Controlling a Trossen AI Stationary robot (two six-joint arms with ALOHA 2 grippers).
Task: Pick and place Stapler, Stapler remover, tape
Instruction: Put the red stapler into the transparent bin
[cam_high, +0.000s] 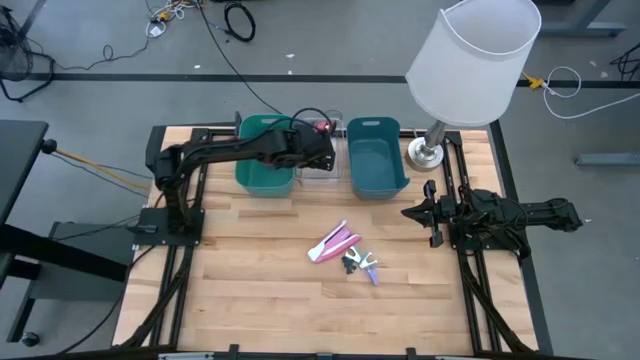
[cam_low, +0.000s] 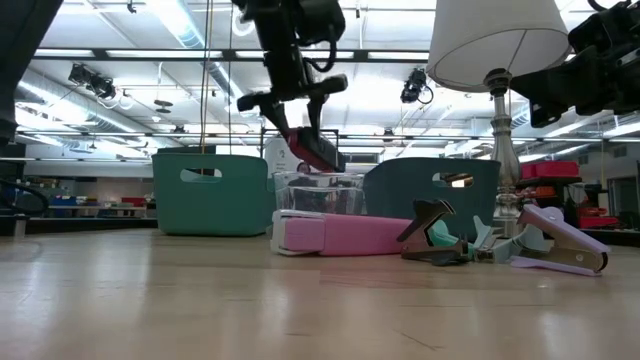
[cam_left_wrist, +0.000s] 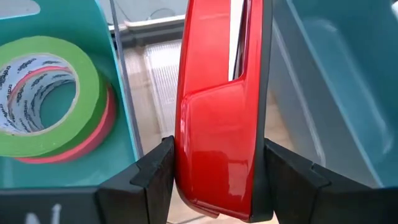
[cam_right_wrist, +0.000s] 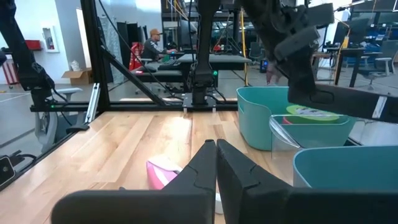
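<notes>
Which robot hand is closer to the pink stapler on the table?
Right. The right gripper waits just to the side of the pink stapler. The left gripper is farther back over the clear bin, holding a red stapler.

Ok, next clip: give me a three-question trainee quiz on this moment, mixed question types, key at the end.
1. True or false: the left hand is shut on a red stapler.
2. Multiple choice: the rolls of tape lie in
A) the green bin
B) the clear bin
C) the blue bin
3. Short answer: name the items lying on the bare table in front of the bins.

Key
1. True; it hangs above the clear bin.
2. A.
3. A pink stapler and staple removers beside it; the right hand, fingers together, waits at the table's right side in front of the lamp.
</notes>
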